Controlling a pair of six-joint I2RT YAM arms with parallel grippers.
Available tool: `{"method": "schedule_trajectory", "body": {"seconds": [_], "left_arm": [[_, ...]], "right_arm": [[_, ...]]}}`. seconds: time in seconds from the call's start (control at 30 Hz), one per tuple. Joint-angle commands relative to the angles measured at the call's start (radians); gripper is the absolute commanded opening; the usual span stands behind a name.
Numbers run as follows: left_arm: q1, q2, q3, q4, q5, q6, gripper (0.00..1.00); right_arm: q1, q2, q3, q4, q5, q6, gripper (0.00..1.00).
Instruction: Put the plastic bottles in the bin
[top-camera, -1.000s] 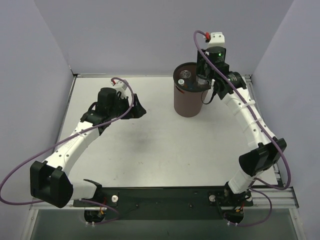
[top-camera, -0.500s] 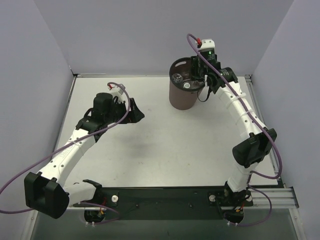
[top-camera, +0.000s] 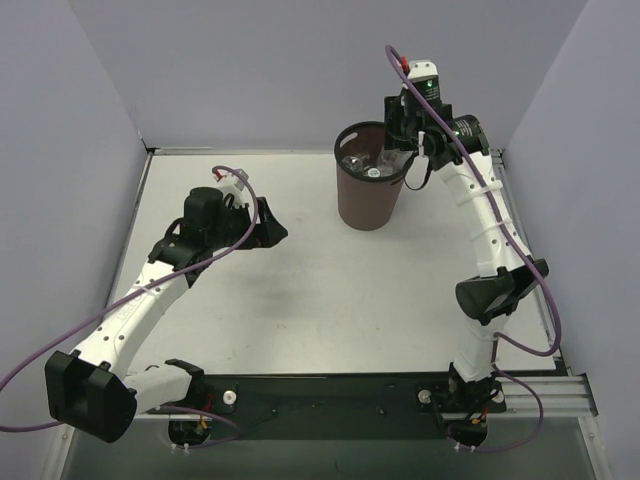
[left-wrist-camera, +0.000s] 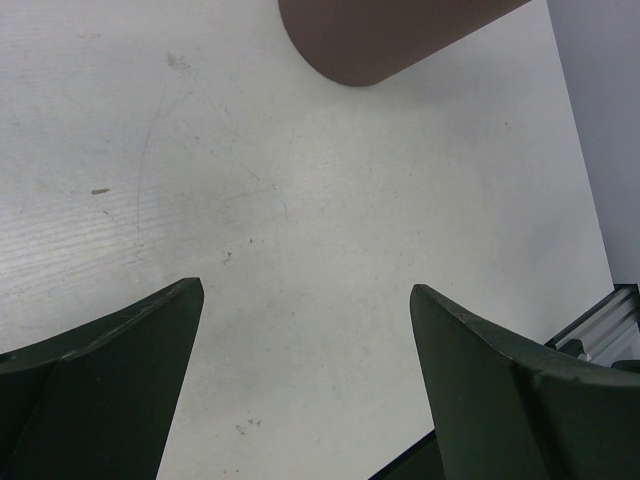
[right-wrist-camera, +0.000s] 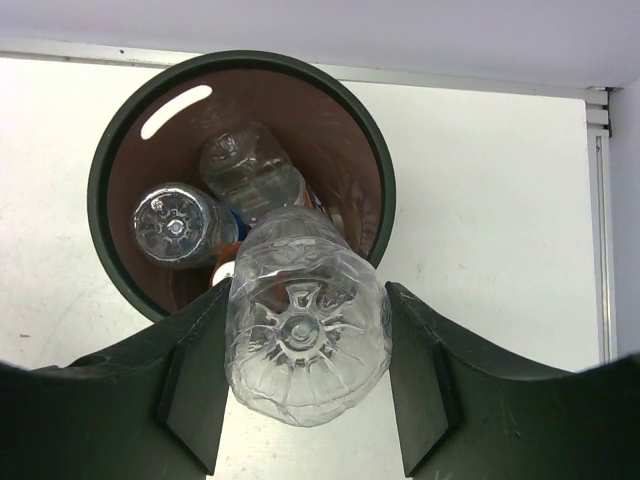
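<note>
The bin (top-camera: 366, 200) is a tall dark brown wastebasket at the back right of the table; its rim (right-wrist-camera: 96, 190) has a handle slot. My right gripper (top-camera: 397, 152) hangs over the bin's right edge, shut on a clear unlabelled plastic bottle (right-wrist-camera: 305, 340) whose base faces the wrist camera. Two more clear bottles lie inside the bin, one (right-wrist-camera: 178, 226) at the left and one (right-wrist-camera: 250, 168) further back. A white cap (right-wrist-camera: 222, 270) and a bit of orange show beneath them. My left gripper (top-camera: 273, 224) is open over bare table, well left of the bin (left-wrist-camera: 380, 40), with nothing between its fingers.
White tabletop (top-camera: 330, 290) spreads between the two arms. Grey walls close the back and both sides. A metal rail (right-wrist-camera: 598, 200) runs along the table's right edge. The black base plate (top-camera: 320, 395) lies at the near edge.
The right gripper, still holding the bottle, swung slightly left over the bin's mouth, and the bin shifted a little to the left. The left arm drew back slightly, gripper still open.
</note>
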Motion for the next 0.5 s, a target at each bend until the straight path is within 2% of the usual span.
{"method": "schedule_trajectory", "body": {"seconds": [0.0,0.37,0.43,0.47], "left_arm": [[0.007,-0.007,0.021,0.019,0.015,-0.012,0.95],[0.006,0.017,0.041,0.013,0.03,-0.004,0.95],[0.007,0.014,0.041,0.008,0.032,-0.002,0.95],[0.007,0.013,0.042,0.005,0.03,0.002,0.95]], "right_arm": [[-0.005,0.014,0.059,-0.04,0.018,-0.028,0.32],[-0.005,0.283,-0.048,-0.075,0.066,-0.045,0.32],[0.002,0.292,-0.057,-0.09,0.067,-0.04,0.32],[0.003,0.275,-0.059,-0.089,0.07,-0.039,0.36]]}}
